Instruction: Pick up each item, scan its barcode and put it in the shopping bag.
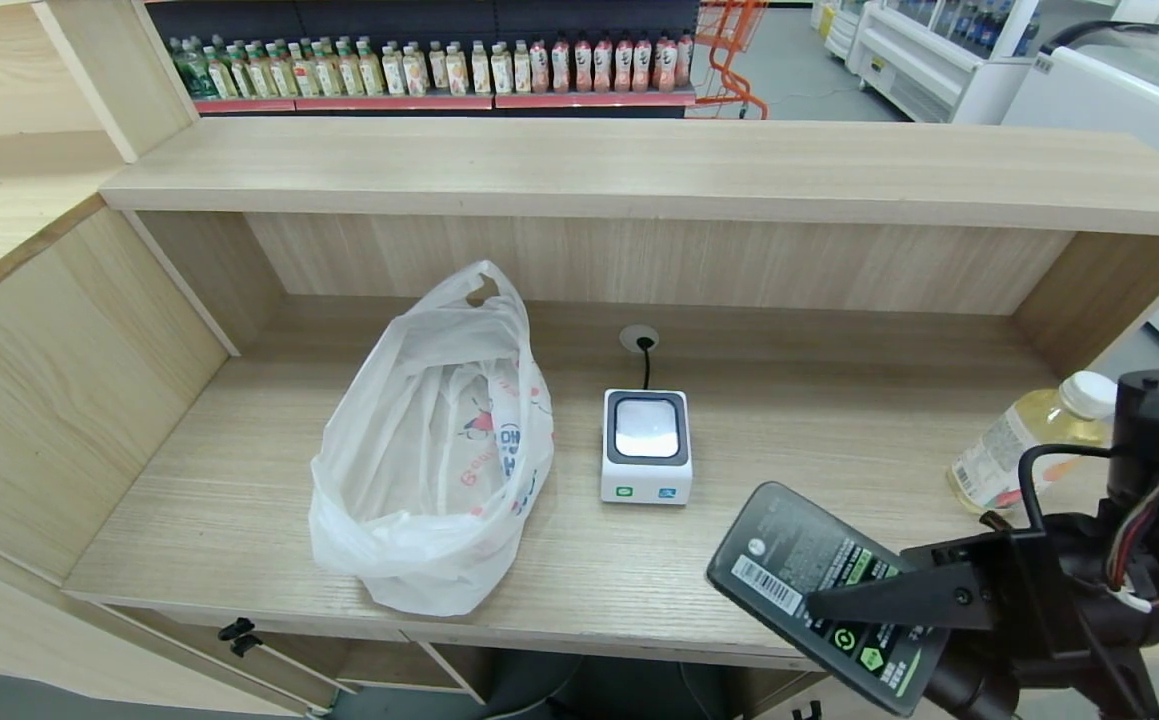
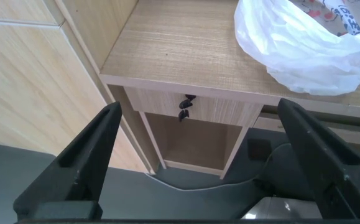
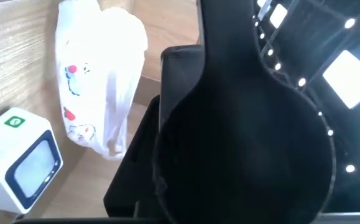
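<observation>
My right gripper (image 1: 869, 600) is shut on a flat black packet (image 1: 799, 570) with a white barcode label, held over the counter's front right edge, below and right of the scanner. The packet's dark glossy face (image 3: 279, 118) is close to the right wrist camera. The white barcode scanner (image 1: 646, 445) (image 3: 21, 165) sits mid-counter with its glass window facing up. A white plastic shopping bag (image 1: 439, 440) (image 2: 304, 43) (image 3: 99, 81) stands open to the scanner's left. My left gripper (image 2: 198, 162) is open, low beside the counter's front left corner, with nothing between its fingers.
A bottle of yellow liquid with a white cap (image 1: 1029, 440) stands at the counter's right end. A raised wooden ledge (image 1: 639, 165) and side walls enclose the counter. Beneath the front edge is a drawer with a black handle (image 2: 186, 107).
</observation>
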